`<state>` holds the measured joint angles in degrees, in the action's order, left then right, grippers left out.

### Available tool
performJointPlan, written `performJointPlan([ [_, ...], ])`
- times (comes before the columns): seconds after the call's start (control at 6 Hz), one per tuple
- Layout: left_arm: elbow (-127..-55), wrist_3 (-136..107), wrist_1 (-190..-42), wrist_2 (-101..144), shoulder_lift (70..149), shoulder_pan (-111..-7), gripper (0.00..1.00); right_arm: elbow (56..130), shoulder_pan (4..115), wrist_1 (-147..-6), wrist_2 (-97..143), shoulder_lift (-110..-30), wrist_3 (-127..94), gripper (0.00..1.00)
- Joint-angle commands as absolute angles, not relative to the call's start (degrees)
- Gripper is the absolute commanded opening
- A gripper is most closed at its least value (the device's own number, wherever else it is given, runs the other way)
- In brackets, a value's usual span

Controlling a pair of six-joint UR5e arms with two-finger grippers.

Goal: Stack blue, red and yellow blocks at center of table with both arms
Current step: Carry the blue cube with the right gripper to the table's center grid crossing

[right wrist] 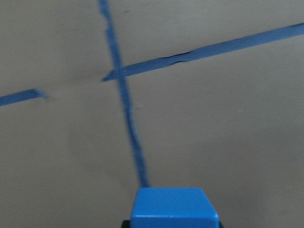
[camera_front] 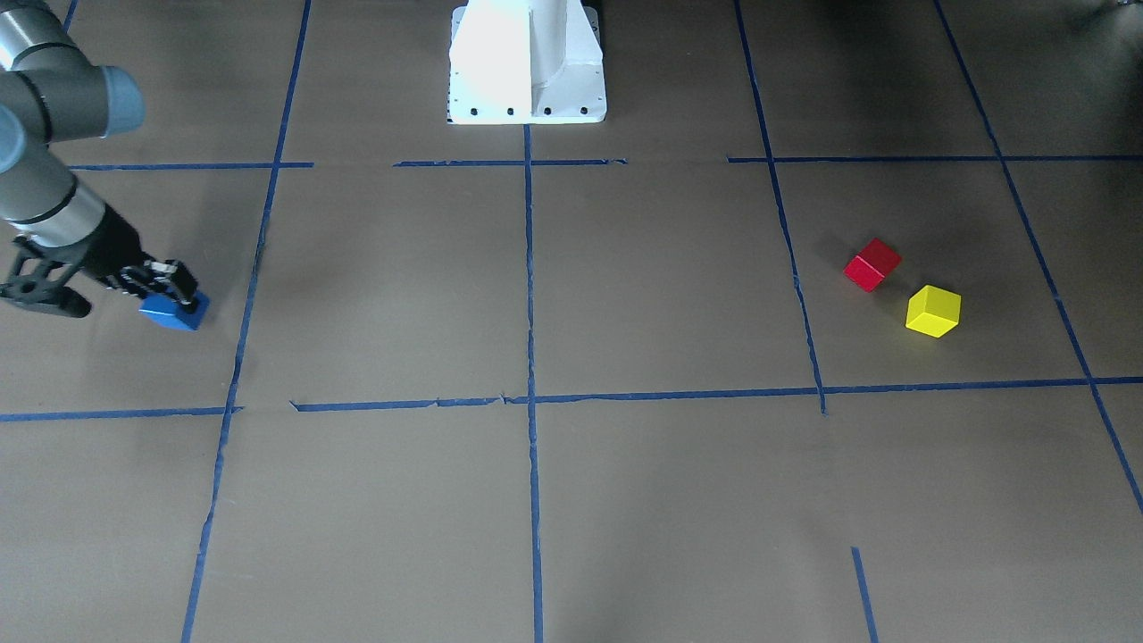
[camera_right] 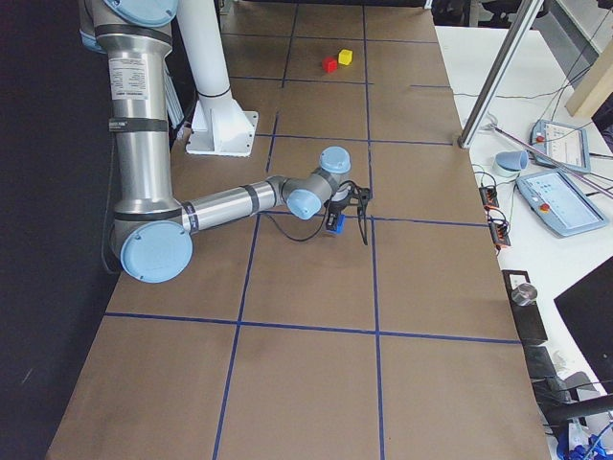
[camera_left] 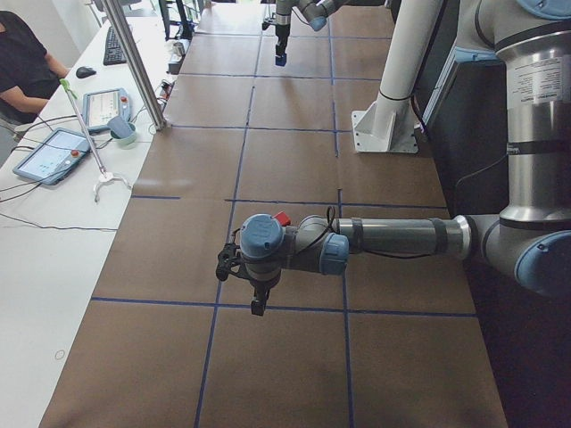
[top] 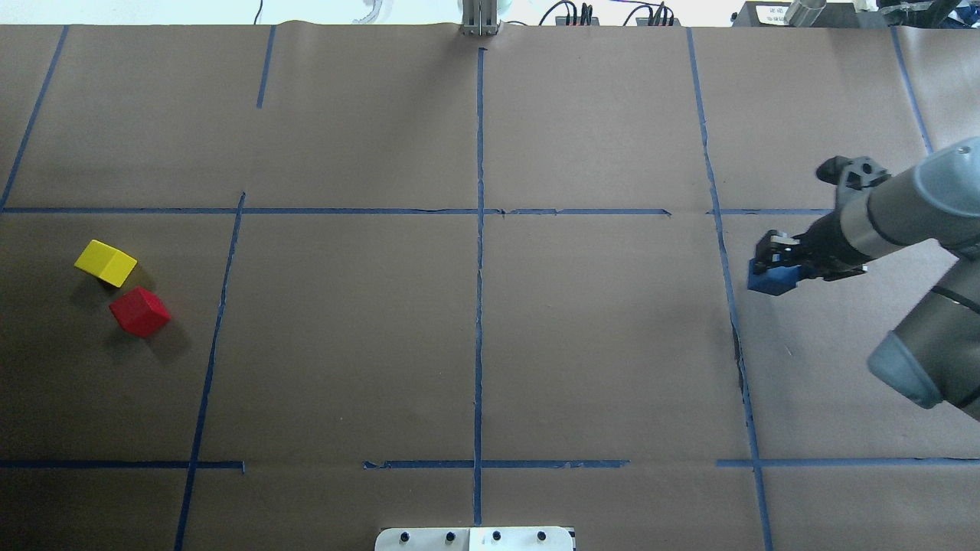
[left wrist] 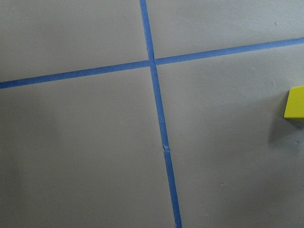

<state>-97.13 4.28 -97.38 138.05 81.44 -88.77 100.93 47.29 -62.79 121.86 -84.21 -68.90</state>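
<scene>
The right end effector (top: 772, 266) grips the blue block (top: 767, 283); I'd carry it level to the table (top: 597, 344) centre and set it down square.

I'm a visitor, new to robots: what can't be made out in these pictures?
Exterior left view: the left gripper is viewed from above, seen nowhere else; open or shut cannot be told.
Exterior left view: the red block is mostly hidden behind the left arm.
Left wrist view: the yellow block is cut off by the right edge.
Right wrist view: the blue block is cut off by the bottom edge.
</scene>
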Motion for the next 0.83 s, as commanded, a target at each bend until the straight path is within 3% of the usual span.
performJointPlan([
  [0.0, -97.56, 4.31, -97.3, 137.99, 81.39, -88.77, 1.0, 101.26, 38.46, -74.08, 120.6, -68.31, -73.97, 0.0],
  [0.17, -97.65, 4.39, -97.38, 138.08, 81.39, -88.68, 1.0, 100.21, 33.62, -86.53, 113.97, -58.02, -74.0, 0.01],
  [0.5, -97.73, 4.48, -97.91, 138.08, 81.39, -88.68, 1.0, 86.31, 29.63, -87.45, 110.66, -44.82, -77.06, 0.01],
  [0.67, -97.73, 4.4, -97.91, 138.95, 81.39, -88.68, 1.0, 85.09, 28.31, -87.28, 109.0, -43.87, -76.91, 0.01],
])
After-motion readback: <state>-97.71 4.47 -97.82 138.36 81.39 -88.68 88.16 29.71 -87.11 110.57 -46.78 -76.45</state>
